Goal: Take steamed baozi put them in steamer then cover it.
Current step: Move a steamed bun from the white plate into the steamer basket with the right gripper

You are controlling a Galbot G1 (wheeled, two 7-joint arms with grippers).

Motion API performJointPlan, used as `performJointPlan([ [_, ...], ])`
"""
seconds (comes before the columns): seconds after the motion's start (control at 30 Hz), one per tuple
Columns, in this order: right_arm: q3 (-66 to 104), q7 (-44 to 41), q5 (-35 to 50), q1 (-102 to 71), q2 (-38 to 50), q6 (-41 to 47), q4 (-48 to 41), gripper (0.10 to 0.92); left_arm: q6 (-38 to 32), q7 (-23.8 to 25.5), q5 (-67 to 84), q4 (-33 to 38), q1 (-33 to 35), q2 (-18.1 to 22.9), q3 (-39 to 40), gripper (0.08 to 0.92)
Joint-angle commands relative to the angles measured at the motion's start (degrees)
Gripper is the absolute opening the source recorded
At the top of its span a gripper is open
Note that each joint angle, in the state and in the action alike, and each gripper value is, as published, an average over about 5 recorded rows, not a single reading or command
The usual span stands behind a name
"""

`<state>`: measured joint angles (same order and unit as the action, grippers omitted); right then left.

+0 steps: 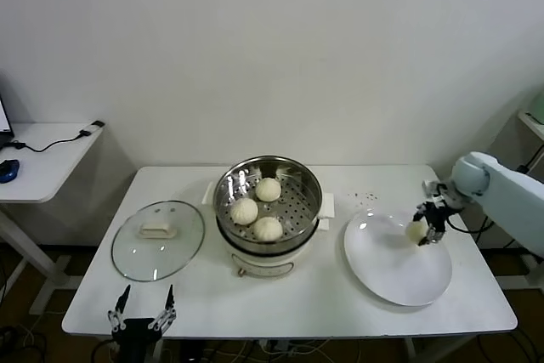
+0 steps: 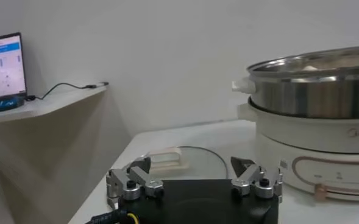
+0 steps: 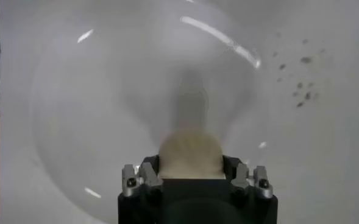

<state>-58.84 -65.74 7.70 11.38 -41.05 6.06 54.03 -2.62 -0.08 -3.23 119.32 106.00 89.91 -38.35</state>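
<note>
Three steamed baozi [image 1: 268, 190] [image 1: 244, 211] [image 1: 268, 228] lie on the perforated floor of the steamer [image 1: 226, 195] at mid-table. Over the far part of the white plate [image 1: 399, 282], my right gripper [image 1: 427, 231] is shut on one more steamed baozi [image 1: 416, 230] [image 3: 191, 151]; in the right wrist view the bun fills the space between the jaws [image 3: 191, 170]. The cover [image 1: 158, 239], a glass lid with a cream handle, lies flat left of the steamer. My left gripper [image 1: 143, 314] [image 2: 193, 176] hangs open by the table's front edge, near the cover [image 2: 188, 159].
A side desk [image 1: 42, 155] with a cable and a screen stands to the left. Small dark specks [image 1: 365, 196] dot the tabletop behind the plate. The steamer's cream base [image 2: 325, 152] rises close beside the left gripper.
</note>
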Motion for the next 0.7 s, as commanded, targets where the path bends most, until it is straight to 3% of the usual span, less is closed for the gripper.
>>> performJointPlan([
  [0.03,-26.91,0.82,26.36,29.95,-9.37,5.11,1.78,0.67,0.12,0.78,0.02,0.66,0.31,-0.16,0.92,0.823],
  [0.33,-36.29,3.65,44.42,38.9,-24.01,9.89,4.72,0.67,0.07,1.51,0.1,2.63,0.68,-1.07,2.75,0.823],
  [0.7,-39.57,7.24,48.91,35.87,-35.73,12.16,6.18,0.67,-0.61,1.51,1.65,2.31,0.71,-1.9,2.22,0.823],
])
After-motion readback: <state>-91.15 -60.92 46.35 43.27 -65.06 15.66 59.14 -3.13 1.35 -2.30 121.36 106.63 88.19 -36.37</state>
